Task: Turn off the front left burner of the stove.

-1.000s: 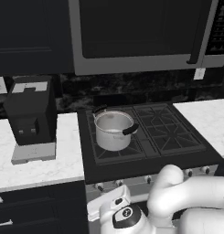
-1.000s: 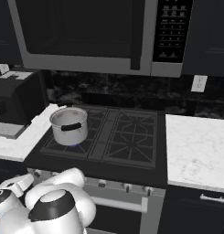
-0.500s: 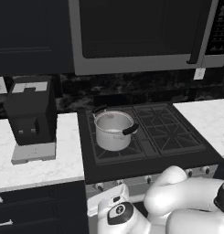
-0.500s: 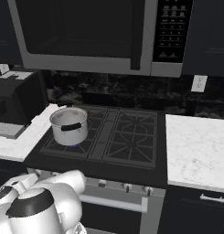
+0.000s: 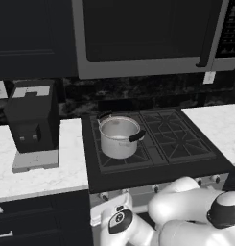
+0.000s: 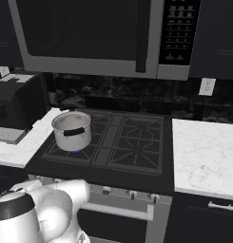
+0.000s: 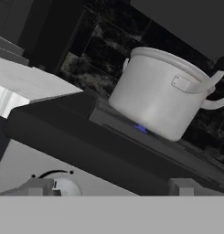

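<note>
The stove [image 5: 186, 144] [image 6: 132, 142] is a black cooktop with grid grates. On its front left burner [image 5: 123, 159] [image 6: 65, 153] stands a steel pot [image 5: 119, 137] [image 6: 72, 129] [image 7: 159, 98]. A small blue flame [image 7: 141, 129] [image 6: 78, 151] burns under the pot. My gripper [image 7: 111, 189] is low in front of the stove's silver panel, open, its fingertips [image 7: 38, 186] set wide apart. A round silver knob [image 7: 63, 185] shows just inside the left fingertip; nothing is held.
A black coffee machine [image 5: 32, 117] [image 6: 15, 102] stands on the white counter [image 5: 42, 168] left of the stove. A microwave [image 6: 103, 38] hangs above. More knobs [image 6: 132, 193] and a bar handle [image 6: 118, 211] line the front panel. White counter [image 6: 203, 152] lies to the right.
My arm has folded lower and my hand has edged a little left along the stove's front panel. The pot and flame have not moved.
</note>
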Controlling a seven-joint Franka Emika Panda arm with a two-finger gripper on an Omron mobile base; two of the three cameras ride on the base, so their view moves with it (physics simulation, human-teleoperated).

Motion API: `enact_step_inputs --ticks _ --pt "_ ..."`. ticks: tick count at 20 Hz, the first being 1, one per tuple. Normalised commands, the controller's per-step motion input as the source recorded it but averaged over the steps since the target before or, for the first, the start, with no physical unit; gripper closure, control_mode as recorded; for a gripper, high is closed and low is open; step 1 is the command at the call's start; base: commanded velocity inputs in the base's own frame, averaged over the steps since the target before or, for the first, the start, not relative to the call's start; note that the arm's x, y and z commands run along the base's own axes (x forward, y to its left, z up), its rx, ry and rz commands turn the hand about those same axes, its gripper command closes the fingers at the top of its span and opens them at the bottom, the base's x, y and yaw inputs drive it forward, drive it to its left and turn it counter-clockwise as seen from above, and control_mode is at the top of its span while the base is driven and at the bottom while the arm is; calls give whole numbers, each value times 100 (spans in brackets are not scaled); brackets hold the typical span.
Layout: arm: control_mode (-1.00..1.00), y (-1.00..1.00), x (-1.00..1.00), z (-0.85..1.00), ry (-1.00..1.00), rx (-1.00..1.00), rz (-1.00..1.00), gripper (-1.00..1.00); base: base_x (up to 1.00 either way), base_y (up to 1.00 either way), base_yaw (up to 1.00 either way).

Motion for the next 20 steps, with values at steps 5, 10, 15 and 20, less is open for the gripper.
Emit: enact_step_inputs --ticks 5,10,15,20 --pt "-100 0 31 -7 0 0 0 -100 0 0 0" --pt "-100 -2 3 -48 0 -3 1 -100 0 0 0" --pt "-100 0 0 -26 0 -1 0 -100 0 0 0" --pt "-100 14 6 0 0 0 0 -100 0 0 0"
